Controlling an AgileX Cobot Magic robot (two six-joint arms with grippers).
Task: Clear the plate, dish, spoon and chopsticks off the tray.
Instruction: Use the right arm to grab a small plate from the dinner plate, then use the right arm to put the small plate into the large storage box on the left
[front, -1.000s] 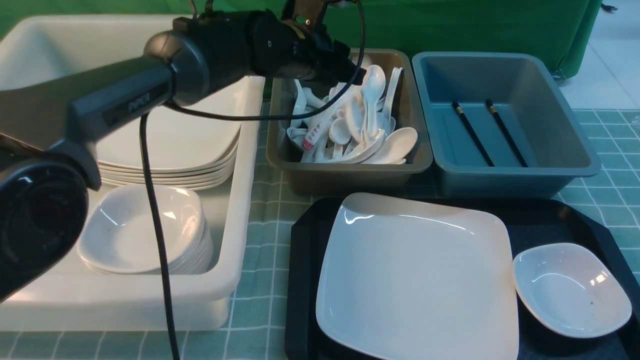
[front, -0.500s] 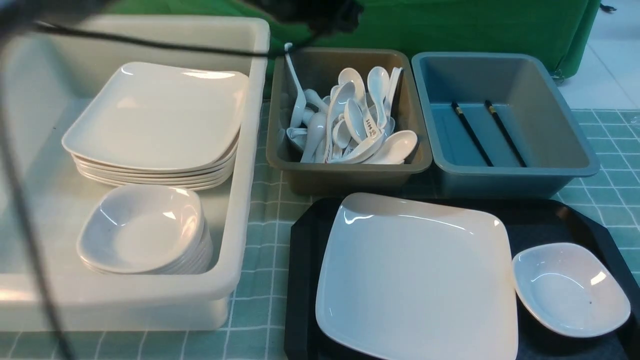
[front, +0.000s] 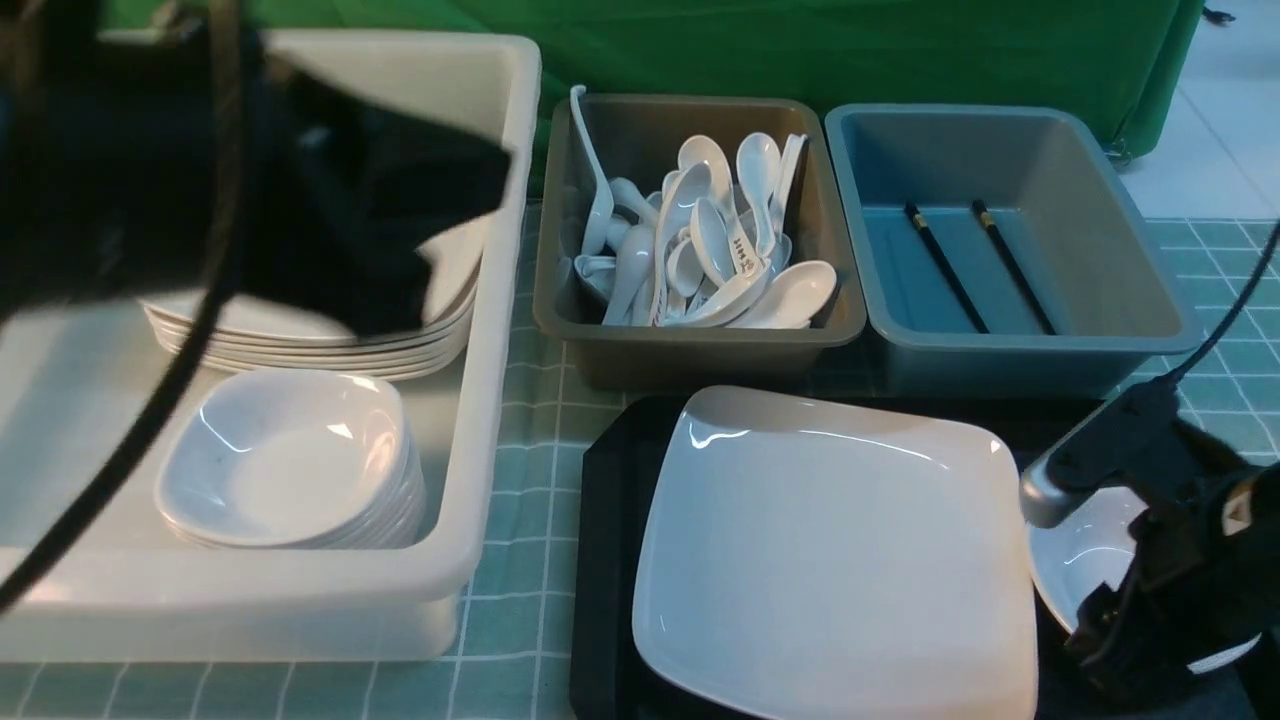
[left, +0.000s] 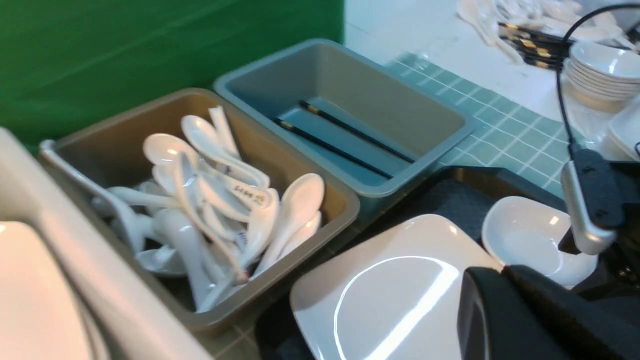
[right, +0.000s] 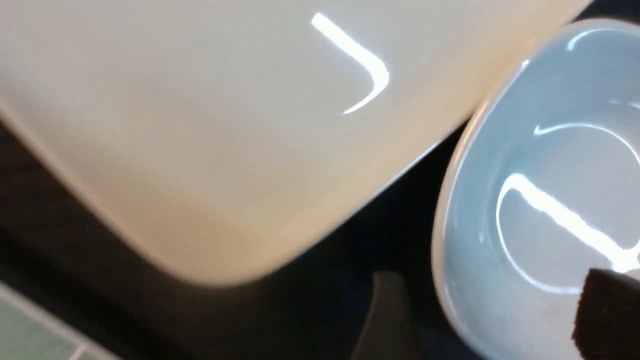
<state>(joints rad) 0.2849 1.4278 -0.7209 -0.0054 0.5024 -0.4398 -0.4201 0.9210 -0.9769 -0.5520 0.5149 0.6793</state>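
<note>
The left claw (left: 500, 300) had pulled back from the olive plastic spoon bin (front: 700, 345), jaws together; the right claw (front: 1120, 620) arrived, jaws apart, astride the small glossy white dish (front: 1085, 550), likely next off the black rectangular tray (front: 605, 560)

My front camera: between my arms, facing 12 o'clock, mid-range, down over tray (front: 603, 560). My left wrist camera: up at 10 o'clock, facing 3. My right wrist camera: very close above plate (right: 200, 125) and dish (right: 540, 210). All three share those two.

The white square plate (front: 835, 560) and small dish (front: 1085, 550) lie flat on the black tray (front: 605, 560), the chopsticks (front: 945, 268) off it.
</note>
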